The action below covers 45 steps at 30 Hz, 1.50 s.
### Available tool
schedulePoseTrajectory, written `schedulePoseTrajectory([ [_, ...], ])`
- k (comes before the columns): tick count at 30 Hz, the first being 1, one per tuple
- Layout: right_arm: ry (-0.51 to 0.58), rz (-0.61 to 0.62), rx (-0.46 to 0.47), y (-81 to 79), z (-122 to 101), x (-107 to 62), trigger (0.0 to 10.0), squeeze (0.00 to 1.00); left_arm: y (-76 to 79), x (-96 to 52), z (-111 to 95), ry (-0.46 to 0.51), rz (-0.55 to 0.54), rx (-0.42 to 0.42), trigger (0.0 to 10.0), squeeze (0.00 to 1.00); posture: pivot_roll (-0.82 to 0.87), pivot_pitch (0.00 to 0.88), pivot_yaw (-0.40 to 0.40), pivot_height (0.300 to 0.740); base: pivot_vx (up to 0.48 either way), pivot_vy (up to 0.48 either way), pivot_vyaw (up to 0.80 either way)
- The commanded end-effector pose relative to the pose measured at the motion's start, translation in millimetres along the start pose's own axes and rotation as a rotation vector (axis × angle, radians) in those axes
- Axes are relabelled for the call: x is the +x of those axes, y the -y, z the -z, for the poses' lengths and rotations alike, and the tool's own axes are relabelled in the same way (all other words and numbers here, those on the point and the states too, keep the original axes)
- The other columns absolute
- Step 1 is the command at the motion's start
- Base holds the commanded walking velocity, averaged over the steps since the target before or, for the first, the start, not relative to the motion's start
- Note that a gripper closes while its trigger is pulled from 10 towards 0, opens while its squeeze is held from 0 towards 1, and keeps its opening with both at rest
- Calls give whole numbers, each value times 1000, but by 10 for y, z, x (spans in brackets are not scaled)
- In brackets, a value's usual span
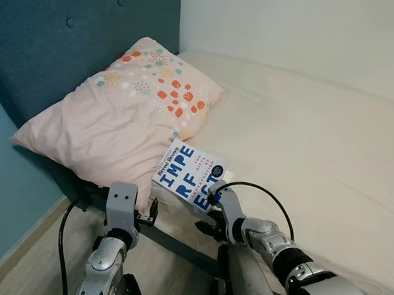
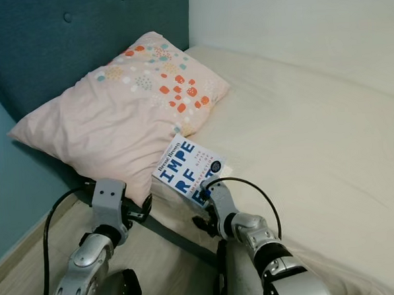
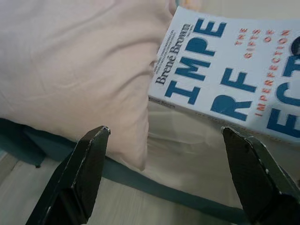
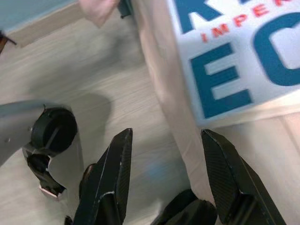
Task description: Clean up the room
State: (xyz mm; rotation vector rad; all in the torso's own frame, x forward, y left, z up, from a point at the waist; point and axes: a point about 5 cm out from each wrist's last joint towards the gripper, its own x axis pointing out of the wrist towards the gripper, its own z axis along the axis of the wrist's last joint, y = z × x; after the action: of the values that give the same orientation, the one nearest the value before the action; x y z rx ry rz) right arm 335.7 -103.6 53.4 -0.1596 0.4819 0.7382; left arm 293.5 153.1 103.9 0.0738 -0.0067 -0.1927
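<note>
Right gripper (image 4: 164, 164) open at the book (image 1: 190, 176)'s 6 o'clock corner; left gripper (image 3: 164, 176) open, empty. Risk: book lies near the bed (image 1: 315, 135) edge; a nudge could drop it.

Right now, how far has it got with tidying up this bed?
Little looks done yet: the book lies on the bed near its edge, beside the pink pillow, not picked up. In hand: the right gripper is open at the book's lower corner, the left gripper open before it. Left: grasping the book and putting it away.
</note>
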Motion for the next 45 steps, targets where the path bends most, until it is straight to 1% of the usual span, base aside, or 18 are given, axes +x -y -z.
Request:
schedulePoseTrajectory([
  [1, -29, -17, -9, -31, 143, -36, 10000, 0, 82, -39, 25, -2, 37, -6, 10000, 0, 36, 209, -73, 552, 0, 0, 0],
  [3, -26, -11, -7, -28, 168, -50, 10000, 0, 97, -42, 23, 0, 41, -9, 10000, 0, 36, 210, -72, 552, 0, 0, 0],
  [7, 20, 93, 19, 94, 192, -131, 10000, 0, 137, -42, 34, -1, 49, -11, 10000, 0, 31, 213, -65, 552, 0, 0, 0],
  [8, 20, 93, 19, 94, 192, -131, 10000, 0, 137, -42, 34, -1, 49, -11, 10000, 0, 31, 213, -65, 552, 0, 0, 0],
  [11, 66, 120, 108, 201, 163, -190, 10000, 0, 144, -31, 35, -3, 57, -7, 10000, 0, 33, 216, -61, 552, 0, 0, 0],
  [13, 74, 103, 121, 215, 149, -203, 10000, 0, 140, -26, 31, -3, 61, -5, 10000, 0, 34, 215, -62, 552, 0, 0, 0],
  [15, 93, 116, 120, 242, 114, -214, 10000, 0, 135, -23, 23, -1, 60, -4, 10000, 0, 36, 216, -63, 552, 0, 0, 0],
  [25, 185, 309, 145, 496, -76, -318, 10000, 0, 108, -44, 21, 0, 53, 0, 10000, 0, 38, 215, -68, 552, 0, 0, 0],
  [27, 202, 337, 160, 539, -100, -343, 10000, 0, 111, -47, 23, 1, 53, 0, 10000, 0, 39, 214, -69, 552, 0, 0, 0],
  [28, 221, 376, 199, 610, -126, -385, 10000, 0, 118, -45, 22, 2, 56, 1, 10000, 0, 38, 214, -68, 552, 0, 0, 0],
  [30, 223, 374, 210, 622, -131, -392, 10000, 0, 121, -44, 21, 2, 58, 1, 10000, 0, 38, 214, -68, 552, 0, 0, 0],
  [33, 130, 191, 179, 465, -59, -304, 10000, 0, 137, -48, 18, 3, 78, -3, 10000, 0, 38, 212, -68, 552, 0, 0, 0],
  [35, 127, 185, 179, 459, -56, -300, 10000, 0, 138, -48, 18, 3, 79, -4, 10000, 0, 38, 212, -68, 552, 0, 0, 0],
  [36, 34, 85, 107, 368, 28, -273, 10000, 0, 147, -52, 18, 2, 87, -3, 10000, 0, 39, 213, -71, 552, 0, 0, 0],
  [37, 34, 85, 107, 368, 28, -273, 10000, 0, 147, -52, 18, 2, 87, -3, 10000, 0, 39, 213, -71, 552, 0, 0, 0],
  [40, -133, -120, 7, 201, 165, -253, 10000, 0, 158, -66, 24, 0, 100, -4, 10000, 0, 38, 215, -75, 552, 0, 0, 0],
  [42, -173, -197, -21, 159, 172, -260, 10000, 0, 159, -76, 31, -3, 101, -7, 10000, 0, 38, 215, -76, 552, 0, 0, 0],
  [45, -200, -259, -43, 119, 173, -264, 10000, 0, 162, -81, 33, -3, 104, -8, 10000, 0, 38, 214, -78, 552, 0, 0, 0],
])
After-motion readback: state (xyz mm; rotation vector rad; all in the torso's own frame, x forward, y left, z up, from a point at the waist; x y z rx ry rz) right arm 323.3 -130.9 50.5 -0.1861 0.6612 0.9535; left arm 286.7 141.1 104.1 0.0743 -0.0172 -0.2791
